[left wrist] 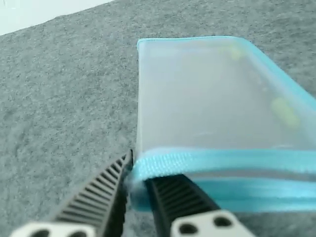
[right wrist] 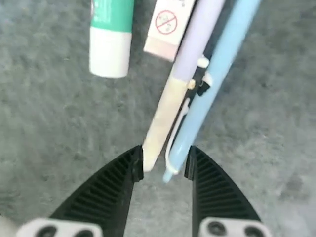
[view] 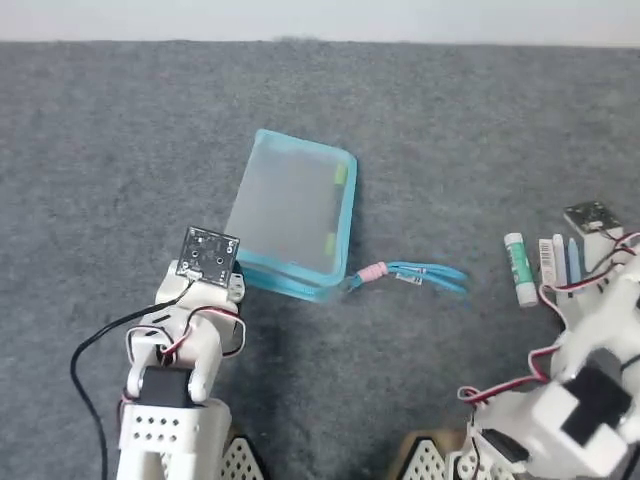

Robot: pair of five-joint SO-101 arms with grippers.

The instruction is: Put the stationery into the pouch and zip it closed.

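The pouch [view: 295, 212] is translucent with teal trim and lies flat in the middle of the grey mat, with yellow-green shapes showing faintly inside it. My left gripper [left wrist: 138, 178] is shut on the pouch [left wrist: 207, 98] at a near corner of its teal edge. At the right lie a green-and-white glue stick [view: 519, 266], an eraser [view: 547, 262], a lilac pen [right wrist: 170, 98] and a blue pen [right wrist: 212, 74]. My right gripper [right wrist: 164, 160] is open just above the mat, its fingertips on either side of the two pens' near ends.
A pink zipper pull with a blue strap [view: 415, 274] trails from the pouch's near right corner toward the stationery. The mat's far edge meets a pale wall. The left and far parts of the mat are bare.
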